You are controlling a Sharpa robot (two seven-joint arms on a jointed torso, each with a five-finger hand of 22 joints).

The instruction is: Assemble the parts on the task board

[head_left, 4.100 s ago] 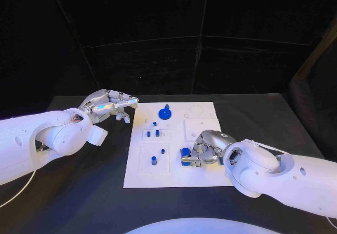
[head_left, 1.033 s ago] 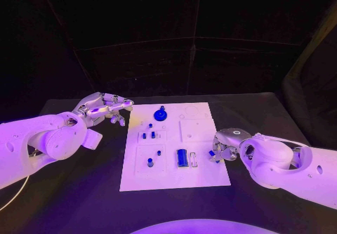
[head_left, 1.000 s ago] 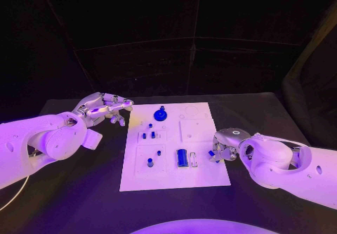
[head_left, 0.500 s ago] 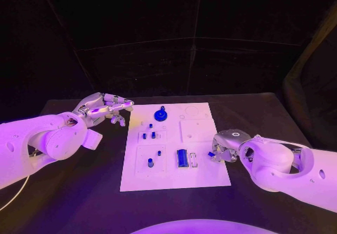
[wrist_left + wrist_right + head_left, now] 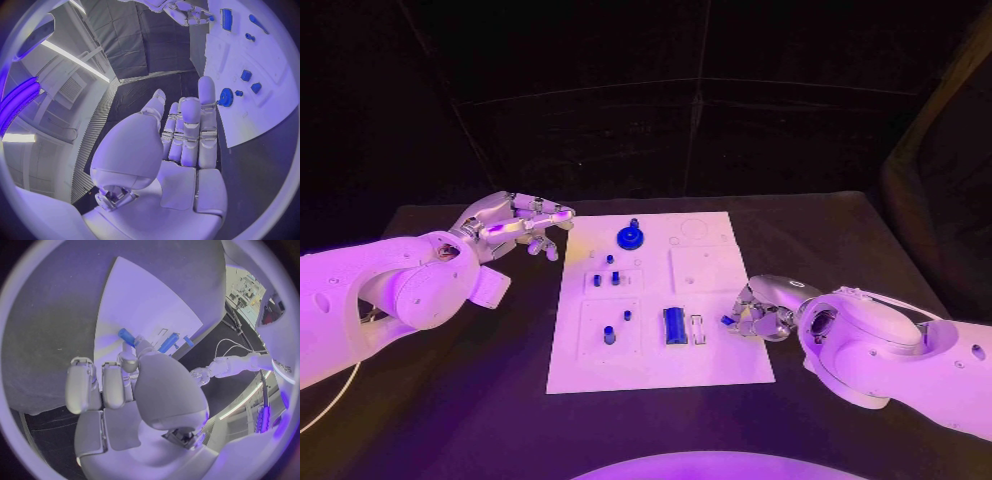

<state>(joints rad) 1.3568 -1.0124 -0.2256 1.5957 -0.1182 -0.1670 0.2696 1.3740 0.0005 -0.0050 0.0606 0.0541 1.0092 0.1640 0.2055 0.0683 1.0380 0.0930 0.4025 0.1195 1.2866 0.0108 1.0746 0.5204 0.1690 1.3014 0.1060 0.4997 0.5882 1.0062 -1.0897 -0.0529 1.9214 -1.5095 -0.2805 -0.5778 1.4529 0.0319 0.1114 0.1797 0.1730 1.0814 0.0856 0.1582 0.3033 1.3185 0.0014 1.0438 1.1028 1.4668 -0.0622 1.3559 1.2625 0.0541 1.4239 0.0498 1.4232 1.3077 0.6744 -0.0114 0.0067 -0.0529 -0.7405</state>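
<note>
The white task board (image 5: 661, 370) lies in the middle of the black table (image 5: 459, 400). The left hand (image 5: 516, 222) hovers by the board's far left corner, fingers apart, holding nothing. The right hand (image 5: 759, 308) pinches a small blue part (image 5: 730, 319) at the board's right edge.

matt white task board (image 5: 711, 370), glossy blue parts (image 5: 674, 324)

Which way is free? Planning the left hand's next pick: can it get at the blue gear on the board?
Probably yes: the left hand hovers open beside the task board, the blue gear close by with nothing between.
</note>
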